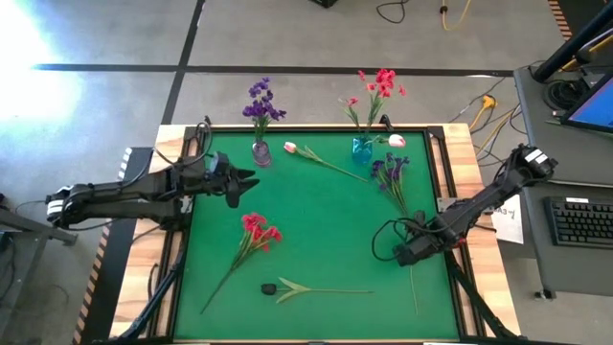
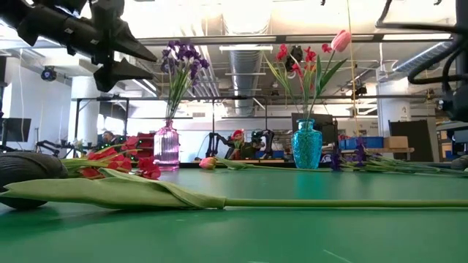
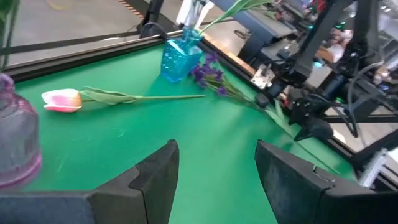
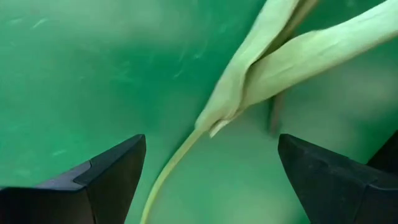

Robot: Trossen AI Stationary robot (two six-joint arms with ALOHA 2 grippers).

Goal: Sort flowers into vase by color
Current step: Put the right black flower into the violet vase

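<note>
While loose flowers are lying across the green table (image 1: 326, 230), the red spray (image 1: 251, 237) and the dark tulip (image 1: 287, 287) are sitting near its front, the pink tulip (image 1: 305, 153) and purple spray (image 1: 393, 176) near its back. Purple blooms are standing in the pink vase (image 1: 261, 152), red ones and a pink tulip in the blue vase (image 1: 362, 147). The left gripper (image 1: 244, 184) is hovering empty with its fingers parted near the pink vase. The right gripper (image 1: 402, 255) is reaching down wide open over the stem of a broad-leaved tulip by the purple spray.

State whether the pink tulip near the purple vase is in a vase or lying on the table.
Lying on the table: the pink tulip lies flat beside the purple vase.
</note>
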